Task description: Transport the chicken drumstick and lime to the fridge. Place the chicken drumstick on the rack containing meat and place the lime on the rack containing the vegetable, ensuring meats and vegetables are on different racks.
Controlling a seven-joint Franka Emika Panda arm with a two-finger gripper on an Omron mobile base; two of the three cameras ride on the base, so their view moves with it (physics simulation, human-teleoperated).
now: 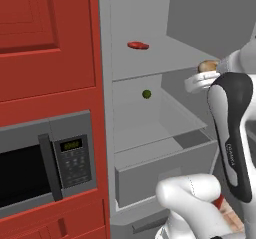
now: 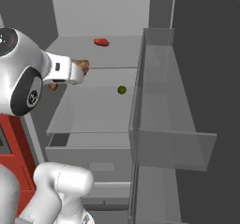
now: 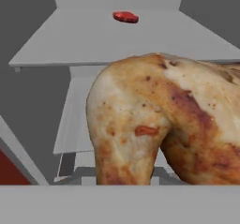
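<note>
The fridge stands open. My gripper is shut on the golden-brown chicken drumstick, which hangs just in front of the top rack's front edge. The drumstick hides the fingertips in the hand view. On that top rack, towards the back, lies the flat red meat. One rack lower sits the dark olive-green vegetable. The lime is out of view.
Below the racks is a grey drawer. The open fridge door with a clear door bin stands to the right. Red cabinets and a grey microwave are left of the fridge.
</note>
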